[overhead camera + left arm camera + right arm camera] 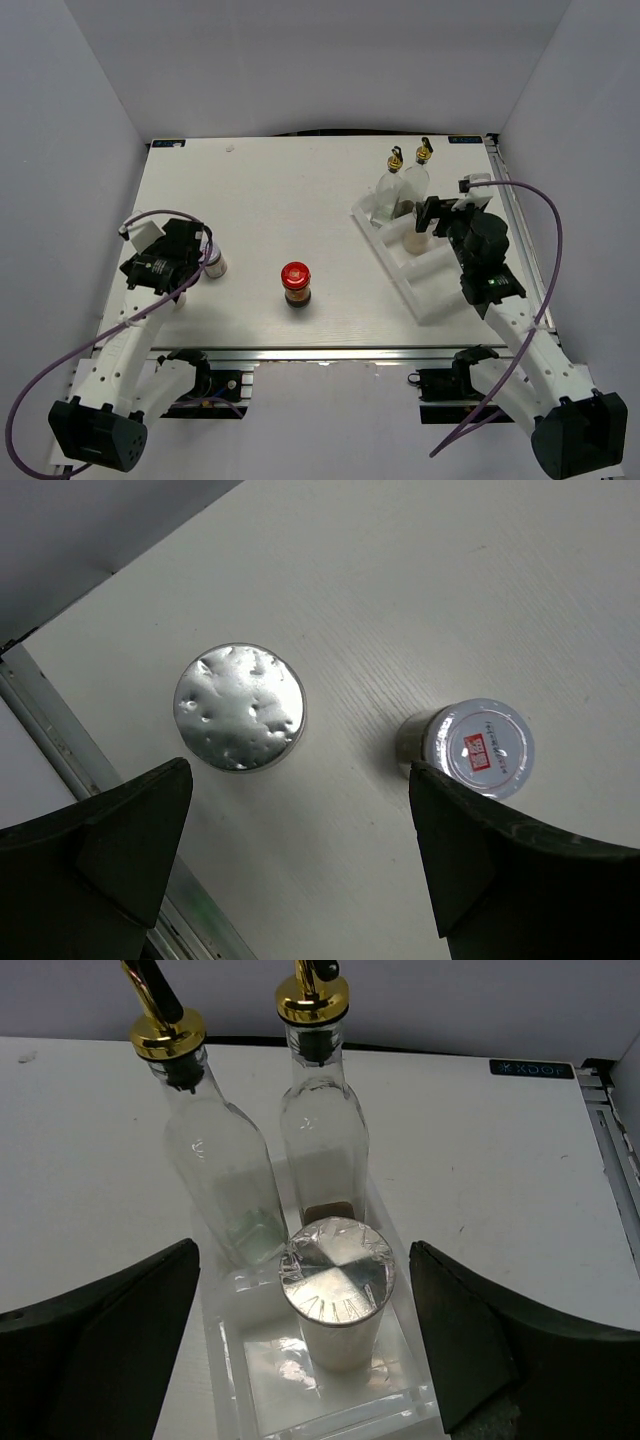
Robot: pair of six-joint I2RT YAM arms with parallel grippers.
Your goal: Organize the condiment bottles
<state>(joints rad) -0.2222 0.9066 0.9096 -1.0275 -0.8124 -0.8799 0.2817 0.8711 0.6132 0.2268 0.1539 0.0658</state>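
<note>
Right gripper (427,216), jaws wide apart, arm stretched forward and held nearly level over the tray (432,296), frames a silver-lidded shaker (338,1282) standing free just ahead, 2 cruets (215,1175) beyond it, seemingly grouped for tidiness; left gripper (300,768), likewise apart, hangs wrist-down above a silver-lidded jar (240,708) and a white-lidded jar (482,748), both untrayed.

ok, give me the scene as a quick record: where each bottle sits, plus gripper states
tray: white divided tray, right side of table
in tray: glass cruets at the far end; silver-lidded shaker in front of them
on table: red-lidded jar centre; white-lidded jar and second silver-lidded container at left
left gripper: open, above the two left containers, empty
right gripper: open, fingers well above the shaker, not touching
</note>
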